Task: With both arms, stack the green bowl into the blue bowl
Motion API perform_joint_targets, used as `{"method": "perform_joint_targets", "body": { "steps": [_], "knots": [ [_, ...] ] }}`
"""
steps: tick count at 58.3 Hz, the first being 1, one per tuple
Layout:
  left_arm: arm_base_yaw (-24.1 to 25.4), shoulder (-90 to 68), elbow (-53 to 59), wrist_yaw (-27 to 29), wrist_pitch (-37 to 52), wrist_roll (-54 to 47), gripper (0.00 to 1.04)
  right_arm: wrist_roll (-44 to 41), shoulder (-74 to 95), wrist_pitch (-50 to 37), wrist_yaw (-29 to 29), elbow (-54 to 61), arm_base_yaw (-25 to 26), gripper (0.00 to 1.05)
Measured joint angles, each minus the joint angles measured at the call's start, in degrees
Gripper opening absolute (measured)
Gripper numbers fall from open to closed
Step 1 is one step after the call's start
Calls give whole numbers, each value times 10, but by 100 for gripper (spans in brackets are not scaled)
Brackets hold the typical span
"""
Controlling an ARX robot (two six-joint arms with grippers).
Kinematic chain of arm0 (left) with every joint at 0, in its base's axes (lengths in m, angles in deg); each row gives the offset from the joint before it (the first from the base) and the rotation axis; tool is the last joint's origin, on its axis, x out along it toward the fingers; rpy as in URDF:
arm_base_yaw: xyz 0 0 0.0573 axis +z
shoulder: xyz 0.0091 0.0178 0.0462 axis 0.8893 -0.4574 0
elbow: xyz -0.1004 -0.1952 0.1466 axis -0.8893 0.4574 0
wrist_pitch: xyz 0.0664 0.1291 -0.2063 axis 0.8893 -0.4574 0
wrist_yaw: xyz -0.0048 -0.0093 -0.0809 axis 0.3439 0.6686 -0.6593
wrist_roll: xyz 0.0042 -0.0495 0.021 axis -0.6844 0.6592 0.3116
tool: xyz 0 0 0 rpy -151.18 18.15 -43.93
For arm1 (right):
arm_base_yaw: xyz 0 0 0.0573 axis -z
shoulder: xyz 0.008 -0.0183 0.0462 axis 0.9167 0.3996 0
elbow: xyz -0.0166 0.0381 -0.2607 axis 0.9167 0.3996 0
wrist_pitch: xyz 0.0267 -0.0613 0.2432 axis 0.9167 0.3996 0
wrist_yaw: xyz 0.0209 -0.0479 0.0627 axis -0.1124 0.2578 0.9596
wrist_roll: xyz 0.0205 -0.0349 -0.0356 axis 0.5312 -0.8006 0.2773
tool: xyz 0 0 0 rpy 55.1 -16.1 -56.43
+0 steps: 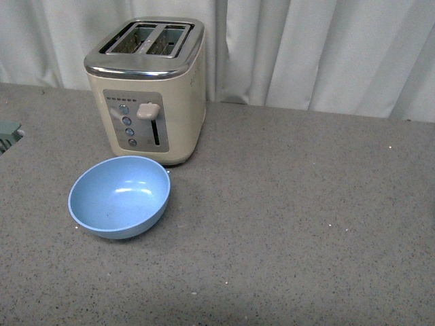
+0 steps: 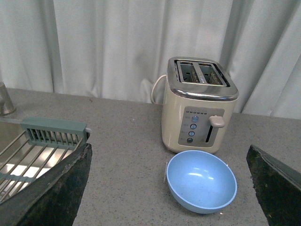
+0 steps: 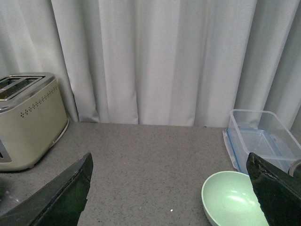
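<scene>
Nothing is stacked yet: the round pale green plastic bowl (image 3: 230, 200) sits near a clear box (image 3: 261, 136), the round light blue plastic bowl (image 1: 119, 197) waits empty by the toaster (image 1: 146, 95), and the left gripper (image 2: 168, 147) and right gripper (image 3: 169, 155) hang wide open.

1. Soft, even, fairly bright light fills all three views and seems to fall from above.
2. In the front view the blue bowl (image 1: 119, 197) casts a faint, short shadow on the tabletop (image 1: 306, 224). Small pale glints sit inside the bowl.
3. The toaster (image 1: 146, 88) carries mild glare on its chrome top.
4. My left tool (image 2: 169, 150) and right tool (image 3: 169, 157) frame the wrist views as near-black, soft-edged shapes with their detail lost.
5. The green bowl (image 3: 233, 200) is evenly lit, and the curtain (image 3: 164, 61) shows gentle fold shadows.
6. The focus is sharp in the distance, with slight grain.
</scene>
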Motion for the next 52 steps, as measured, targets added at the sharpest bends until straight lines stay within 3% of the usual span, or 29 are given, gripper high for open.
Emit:
{"method": "perform_joint_targets", "body": {
  "steps": [42,44,46,52],
  "knots": [
    [0,-1,-1,0,-2,1,98,0,0,0,0,0,0,96],
    [0,-19,-16,-6,-32,30,98,0,0,0,0,0,0,96],
    [-2,-73,-55,-13,-135,103,98,0,0,0,0,0,0,96],
    [4,-179,-105,-15,-286,280,98,0,0,0,1,0,0,96]
  ]
}}
